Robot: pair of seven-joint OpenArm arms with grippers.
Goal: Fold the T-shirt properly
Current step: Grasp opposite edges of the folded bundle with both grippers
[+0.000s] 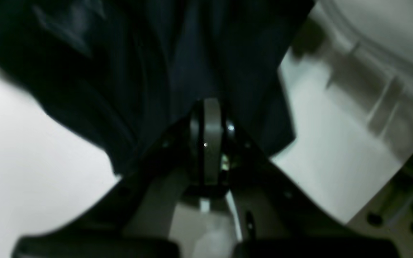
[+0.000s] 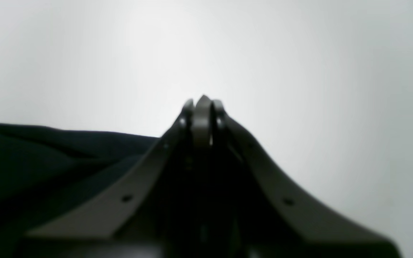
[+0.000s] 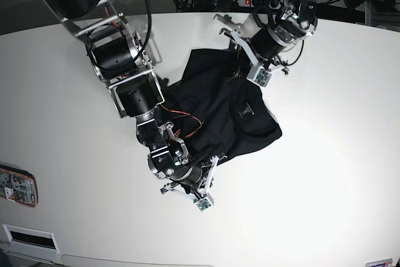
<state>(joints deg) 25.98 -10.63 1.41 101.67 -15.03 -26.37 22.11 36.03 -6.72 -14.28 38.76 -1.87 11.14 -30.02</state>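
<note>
The left gripper (image 1: 212, 107) has its jaws pressed together, pinching a fold of the T-shirt (image 1: 149, 68), whose dark cloth hangs in blurred pleats across the upper frame. White table (image 1: 31, 161) shows on both sides below the cloth, with its curved edge at right.

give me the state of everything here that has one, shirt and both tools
T-shirt: crumpled in a loose heap on the table, not folded, one part pinched and drawn up by the left tool
left tool: shut on the T-shirt's cloth
right tool: shut on the T-shirt's edge
table: white, carrying the T-shirt
</note>
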